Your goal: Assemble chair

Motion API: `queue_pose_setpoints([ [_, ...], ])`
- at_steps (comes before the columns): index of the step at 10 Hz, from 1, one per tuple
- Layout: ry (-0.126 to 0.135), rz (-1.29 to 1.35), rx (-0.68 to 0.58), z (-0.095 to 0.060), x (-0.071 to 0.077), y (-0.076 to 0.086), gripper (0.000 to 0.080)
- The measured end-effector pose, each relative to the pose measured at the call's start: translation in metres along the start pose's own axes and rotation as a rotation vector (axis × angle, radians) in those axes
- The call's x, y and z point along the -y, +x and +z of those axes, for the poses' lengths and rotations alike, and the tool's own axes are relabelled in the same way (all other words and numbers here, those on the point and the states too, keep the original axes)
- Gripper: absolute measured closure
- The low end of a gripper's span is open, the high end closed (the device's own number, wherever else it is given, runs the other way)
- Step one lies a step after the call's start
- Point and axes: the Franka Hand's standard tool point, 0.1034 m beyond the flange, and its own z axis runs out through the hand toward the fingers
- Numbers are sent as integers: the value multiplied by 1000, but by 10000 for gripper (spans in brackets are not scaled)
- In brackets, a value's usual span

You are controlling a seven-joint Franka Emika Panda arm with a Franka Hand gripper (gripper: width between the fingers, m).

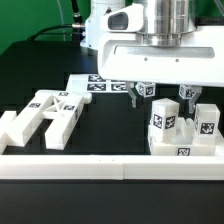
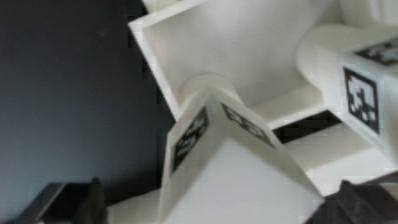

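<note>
My gripper [image 1: 165, 95] hangs with its two fingers [image 1: 137, 93] spread wide and nothing pinched between them. It hovers just above the chair [image 1: 181, 135], which is not yet in one piece. The part right under me is a group of white pieces standing on the dark table [image 1: 115, 125], toward the exterior view's right. There, upright blocks [image 1: 163, 120] with black-and-white tags on their faces rise from a low slab [image 1: 185, 152] that has a tag on its front edge. One block stands roughly below the gap between my fingers; I cannot tell whether either finger touches it.

In the wrist view the same white plastic fills the middle and right of the picture, close and blurred. There is a tag [image 2: 365, 90] on one face and more tags on a wedge-shaped edge. My fingertips show only as dark smudges on either side of it.

Farther out, toward the exterior view's left, other flat pieces [image 1: 45, 110] of the chair lie on the table, touching one another. Behind them, between the two groups, lies the marker board [image 1: 100, 84]. A long white rail [image 1: 100, 166] runs along the table's front.
</note>
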Motion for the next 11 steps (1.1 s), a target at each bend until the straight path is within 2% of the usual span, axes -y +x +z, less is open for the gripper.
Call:
queue_pose_setpoints([
  [5,-37,-419,4,3,-2,-1,150],
  [8,-41,-579,7,3,-3,-1,150],
  [10,-42,-571,7,4,-3,-1,177],
  [11,-42,-552,7,4,-3,-1,353],
])
